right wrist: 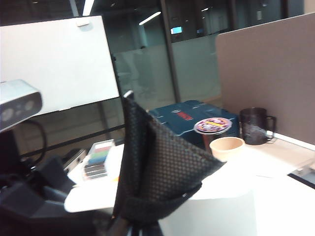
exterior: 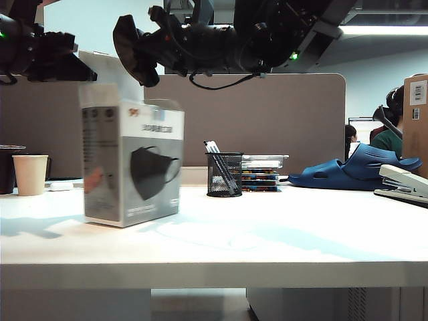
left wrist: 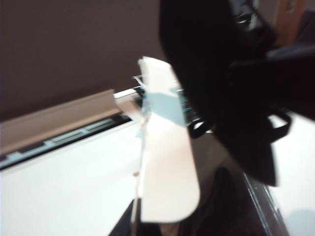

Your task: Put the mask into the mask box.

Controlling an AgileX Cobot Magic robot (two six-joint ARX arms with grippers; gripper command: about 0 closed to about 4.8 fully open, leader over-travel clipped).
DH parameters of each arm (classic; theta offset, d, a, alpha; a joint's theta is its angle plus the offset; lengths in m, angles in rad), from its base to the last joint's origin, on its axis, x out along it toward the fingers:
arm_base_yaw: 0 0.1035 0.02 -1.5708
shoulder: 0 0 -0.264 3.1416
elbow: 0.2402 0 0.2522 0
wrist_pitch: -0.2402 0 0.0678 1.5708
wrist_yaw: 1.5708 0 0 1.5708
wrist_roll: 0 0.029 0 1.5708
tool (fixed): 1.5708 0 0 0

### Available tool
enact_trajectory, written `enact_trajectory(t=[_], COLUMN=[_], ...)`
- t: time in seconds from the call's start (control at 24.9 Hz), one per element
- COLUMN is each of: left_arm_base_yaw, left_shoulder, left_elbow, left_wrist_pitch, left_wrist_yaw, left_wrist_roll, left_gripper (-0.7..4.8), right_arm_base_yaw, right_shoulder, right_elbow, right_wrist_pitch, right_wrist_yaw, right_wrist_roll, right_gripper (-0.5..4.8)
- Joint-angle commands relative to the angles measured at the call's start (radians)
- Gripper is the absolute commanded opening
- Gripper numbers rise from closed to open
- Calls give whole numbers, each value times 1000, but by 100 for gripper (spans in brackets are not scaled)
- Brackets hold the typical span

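The mask box (exterior: 134, 164) stands upright on the left of the table, its top flap (exterior: 110, 67) raised. My left gripper (exterior: 83, 67) is above the box and shut on that white flap (left wrist: 165, 162), its jaws (left wrist: 140, 227) at the flap's edge. The black mask (exterior: 134, 53) hangs just above and to the right of the box's open top, with my right gripper (exterior: 160, 40) shut on it after reaching across from the right. The right wrist view shows the mask (right wrist: 157, 167) bunched in the gripper (right wrist: 147, 228). In the left wrist view the mask (left wrist: 221, 98) sits close beside the flap.
A paper cup (exterior: 31, 174) and a dark mug (exterior: 7, 167) stand at the far left. Behind the middle are a mesh pen holder (exterior: 224, 174) and a stack of flat cases (exterior: 262, 172). A blue clog (exterior: 361, 167), a stapler (exterior: 404, 184) and a brown carton (exterior: 416, 120) sit on the right.
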Motion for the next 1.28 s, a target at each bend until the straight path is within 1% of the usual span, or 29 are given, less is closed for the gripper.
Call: enact_trajectory(t=[0.04,0.28,0.36,0.56,0.68,0.72,0.76,0.8,0.88,1.04,1.28], left_arm_base_yaw=[2,2,2,2,2,2,2,2,8,32,53], left_shoulder=[-2,-2,-2,-2,-2,-2,-2,-2,-2,-2,-2], left_elbow=[3,3,3,3,3,3,3,3,3,3,3], left_wrist_pitch=[7,8,14,26,26,26,26,27,28,30,30], left_wrist_yaw=[23,19,19,18,-5,-18,-32,-38,-41,-42,-49], left_wrist_roll=[-38,-38,-38,-38,-38,-38,-38,-38,-38,-38,-38], left_gripper=[-6,-6,-6,-6,-6,-6,-6,-6,-6,-6,-6], right_arm_base_yaw=[3,16,28,35,34,33,30,28,23,21,21], right_shoulder=[7,31,35,35,34,34,34,32,25,0,-26], right_elbow=[3,2,2,2,2,2,2,2,2,2,3], right_wrist_pitch=[35,-9,-60,-176,-233,-244,-251,-255,-260,-299,-393], right_wrist_yaw=[23,19,18,21,21,21,21,20,21,21,18], right_wrist_roll=[3,3,-8,-84,-84,-84,-84,-83,-82,-83,-83], right_gripper=[-8,-8,-8,-8,-3,11,37,79,142,187,280])
